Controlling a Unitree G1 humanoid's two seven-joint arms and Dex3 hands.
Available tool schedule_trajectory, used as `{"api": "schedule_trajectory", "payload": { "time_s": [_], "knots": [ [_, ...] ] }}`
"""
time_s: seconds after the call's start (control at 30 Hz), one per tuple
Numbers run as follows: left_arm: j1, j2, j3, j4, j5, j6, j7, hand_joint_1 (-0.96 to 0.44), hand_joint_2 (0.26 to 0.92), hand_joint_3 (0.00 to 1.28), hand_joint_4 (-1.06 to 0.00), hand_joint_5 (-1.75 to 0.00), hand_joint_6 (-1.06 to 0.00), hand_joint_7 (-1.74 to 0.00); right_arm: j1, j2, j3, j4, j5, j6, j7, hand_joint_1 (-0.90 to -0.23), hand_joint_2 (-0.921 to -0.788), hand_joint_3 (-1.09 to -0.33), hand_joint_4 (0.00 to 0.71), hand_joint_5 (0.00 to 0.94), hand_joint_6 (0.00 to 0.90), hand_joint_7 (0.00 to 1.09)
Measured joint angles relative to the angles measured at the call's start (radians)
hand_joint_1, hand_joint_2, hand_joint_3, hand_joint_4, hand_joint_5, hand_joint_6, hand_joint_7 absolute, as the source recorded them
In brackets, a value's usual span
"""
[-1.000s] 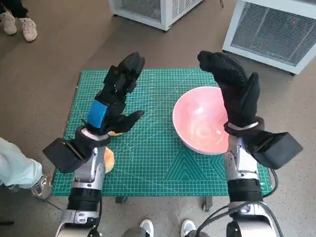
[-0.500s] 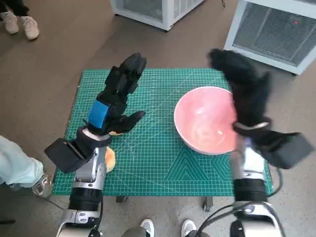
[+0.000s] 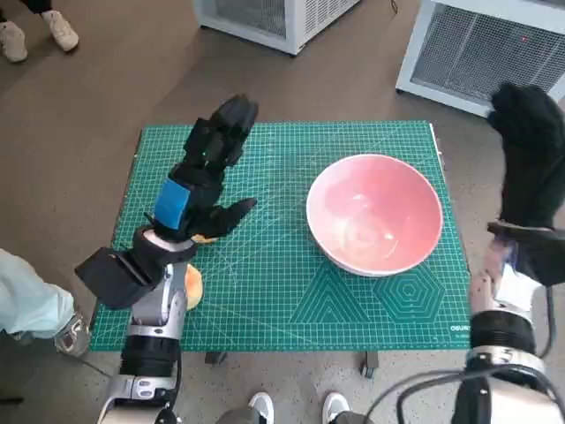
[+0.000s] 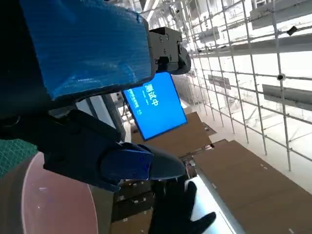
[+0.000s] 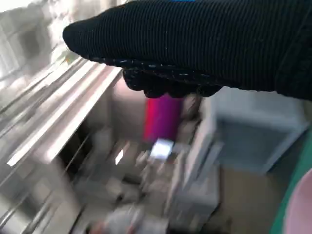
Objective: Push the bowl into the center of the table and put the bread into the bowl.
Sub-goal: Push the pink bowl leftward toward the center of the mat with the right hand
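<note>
My right hand (image 3: 532, 157) has swung outward off the bowl (image 3: 374, 212) to beyond the table edge, fingers extended, empty. The bowl sits right of centre, unpushed. My left hand (image 3: 201, 177) hovers empty, spread; bread (image 3: 193, 286) lies beside its forearm.

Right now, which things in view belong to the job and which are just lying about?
Job: round pink bowl; tan bread, mostly hidden under the left forearm; green cutting mat.
Lying about: white mesh cabinets; a person's white shoes.
</note>
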Motion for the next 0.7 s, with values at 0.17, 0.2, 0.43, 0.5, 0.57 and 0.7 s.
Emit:
{"api": "schedule_trajectory", "payload": {
  "time_s": [0.17,0.2,0.43,0.5,0.57,0.7],
  "knots": [
    [0.000,0.000,0.001,0.006,0.000,-0.008,0.003,-0.69,0.921,0.28,-0.14,0.00,0.00,-0.44,-0.001,-0.005,-0.002,0.074,-0.024,0.037,-0.051,-0.654,-0.921,-0.838,0.185,0.001,0.102,0.31],
    [0.000,0.000,0.001,0.009,0.000,-0.010,0.004,-0.69,0.921,0.28,-0.14,0.00,0.00,-0.44,-0.001,-0.004,-0.003,0.085,-0.026,0.045,-0.058,-0.655,-0.921,-0.838,0.185,0.002,0.102,0.31],
    [0.000,0.001,0.004,0.028,0.000,-0.019,0.009,-0.70,0.921,0.28,-0.14,0.00,0.00,-0.44,0.000,0.005,-0.013,0.138,-0.027,0.119,-0.078,-0.612,-0.921,-0.846,0.199,0.008,0.145,0.33],
    [0.000,0.002,0.005,0.029,0.000,-0.020,0.010,-0.70,0.921,0.28,-0.14,0.00,0.00,-0.44,0.000,0.014,-0.014,0.146,-0.028,0.141,-0.082,-0.603,-0.921,-0.848,0.203,0.009,0.153,0.33],
    [0.000,0.002,0.006,0.029,0.000,-0.022,0.011,-0.70,0.921,0.28,-0.14,0.00,0.00,-0.44,0.000,0.026,-0.013,0.153,-0.031,0.162,-0.086,-0.589,-0.921,-0.857,0.196,0.006,0.151,0.32],
    [0.000,0.002,0.008,0.029,0.000,-0.026,0.011,-0.71,0.921,0.28,-0.14,0.00,0.00,-0.44,0.000,0.052,-0.005,0.163,-0.045,0.193,-0.087,-0.565,-0.921,-0.876,0.177,0.001,0.141,0.30]
  ]
}}
